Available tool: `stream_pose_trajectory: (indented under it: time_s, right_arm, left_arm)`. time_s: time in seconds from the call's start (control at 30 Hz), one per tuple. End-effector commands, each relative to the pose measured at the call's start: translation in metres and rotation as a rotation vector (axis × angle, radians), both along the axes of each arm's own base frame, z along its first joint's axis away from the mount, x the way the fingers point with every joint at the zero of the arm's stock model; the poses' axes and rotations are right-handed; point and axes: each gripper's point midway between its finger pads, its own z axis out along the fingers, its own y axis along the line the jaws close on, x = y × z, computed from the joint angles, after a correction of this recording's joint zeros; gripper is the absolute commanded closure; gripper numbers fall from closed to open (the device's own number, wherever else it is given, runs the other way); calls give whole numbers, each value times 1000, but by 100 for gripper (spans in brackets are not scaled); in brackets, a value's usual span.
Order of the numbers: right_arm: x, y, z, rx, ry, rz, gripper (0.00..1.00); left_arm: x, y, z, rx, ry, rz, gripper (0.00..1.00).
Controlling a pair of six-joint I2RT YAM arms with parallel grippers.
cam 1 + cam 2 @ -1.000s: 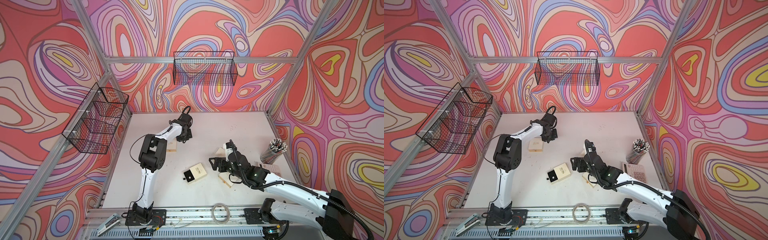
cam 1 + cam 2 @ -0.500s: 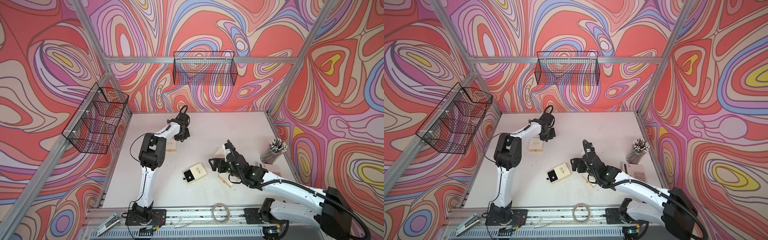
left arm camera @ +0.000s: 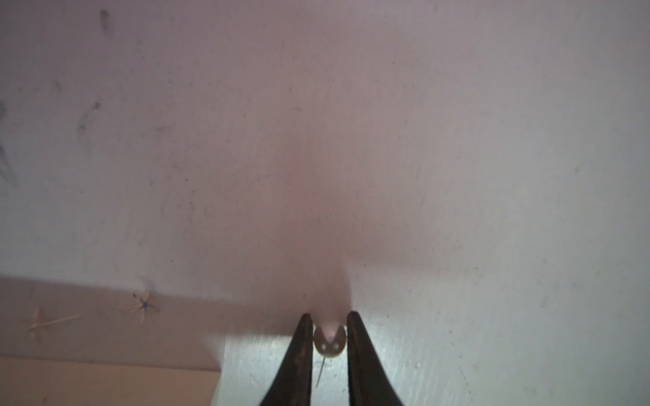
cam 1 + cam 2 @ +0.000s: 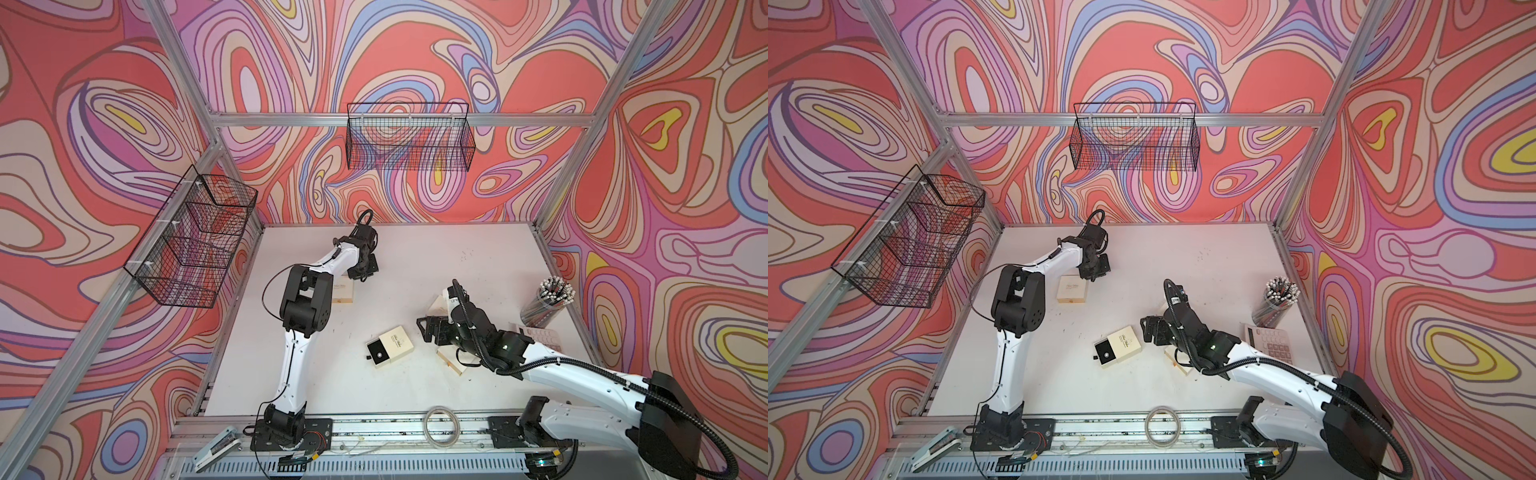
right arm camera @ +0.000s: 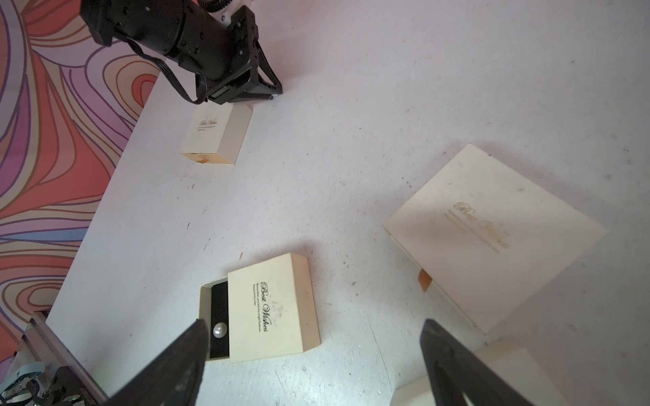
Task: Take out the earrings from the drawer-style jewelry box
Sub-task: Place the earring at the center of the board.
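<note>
**Booth:** Start at your left claw. What's in it?

**Me:** My left claw (image 3: pixel 329 315) has its two fingertips (image 3: pixel 300 351) drawn close. One pearl earring (image 3: pixel 329 343) fills the gap between them, and its thin pin (image 3: pixel 320 369) lies along the white table (image 3: pixel 492 175). Pinching it or merely flanking it? I cannot tell. The pearl either meets both tips or sits just off them.

**Booth:** And where is that against the half-open box?

**Me:** Well apart from the half-open box (image 4: pixel 390 345), off toward the back wall (image 4: pixel 395 199) in both top views. A closed cream box (image 4: pixel 1072 289) lies just beside that claw, on the side facing the half-open box.

**Booth:** Your right?

**Me:** My right claw (image 5: pixel 313 323) is spread wide with nothing between its fingers. It's near the half-open box, at the sleeve end, not touching. The drawer (image 5: pixel 205 298) pokes out the other end. A second pearl earring (image 5: pixel 219 329) sits on the drawer's black lining (image 5: pixel 220 302), inside the box.
</note>
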Motion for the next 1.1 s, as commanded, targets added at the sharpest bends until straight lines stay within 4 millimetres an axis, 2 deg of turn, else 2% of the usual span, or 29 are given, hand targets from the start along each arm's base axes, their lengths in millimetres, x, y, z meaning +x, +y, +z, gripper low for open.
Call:
stream_pose_trajectory:
  time_s: [0.0, 0.2, 0.37, 0.7, 1.07]
  right_arm:
    - [4, 3, 6, 2, -7, 1, 3]
    - [4, 4, 5, 3, -7, 2, 4]
    - [5, 5, 5, 6, -6, 7, 3]
    - [3, 5, 6, 15, -4, 9, 4]
    - [3, 5, 11, 29, -12, 10, 3]
  left_arm:
    - [-2, 9, -9, 21, 44, 7, 81]
    - [-2, 10, -1, 16, 34, 11, 79]
    - [-5, 8, 5, -7, 19, 7, 73]
    - [-5, 4, 15, -29, 5, 6, 67]
    - [4, 5, 47, -29, -53, 0, 57]
